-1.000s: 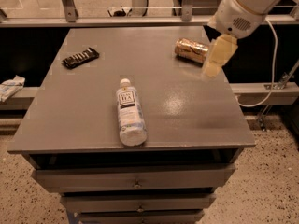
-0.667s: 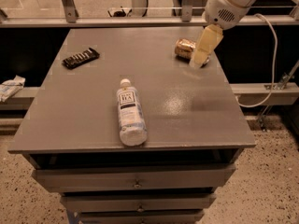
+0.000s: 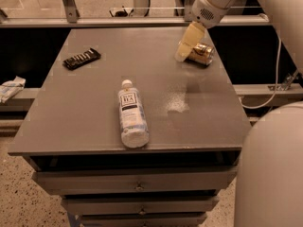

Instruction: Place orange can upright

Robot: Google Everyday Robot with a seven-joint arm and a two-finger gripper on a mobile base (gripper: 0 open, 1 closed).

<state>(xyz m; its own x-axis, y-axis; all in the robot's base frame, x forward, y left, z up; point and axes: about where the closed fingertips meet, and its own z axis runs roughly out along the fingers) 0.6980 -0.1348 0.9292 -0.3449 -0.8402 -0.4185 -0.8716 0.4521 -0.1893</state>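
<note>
The orange can [image 3: 200, 54] lies on its side near the far right edge of the grey table [image 3: 94, 103]. It is shiny orange-gold. My gripper [image 3: 182, 55] comes down from the white arm [image 3: 213, 4] at the top right. Its pale tip is at the can's left end and covers part of it, well above the table top. I cannot tell if it touches the can.
A clear tea bottle [image 3: 130, 117] with a white cap lies on its side in the table's front middle. A black remote-like object [image 3: 82, 58] lies at the far left. Drawers [image 3: 137, 183] are below the table. A white robot body part [image 3: 272, 169] fills the lower right.
The gripper has moved left, from the can's right side to its left end. The can still lies on its side in the same place.
</note>
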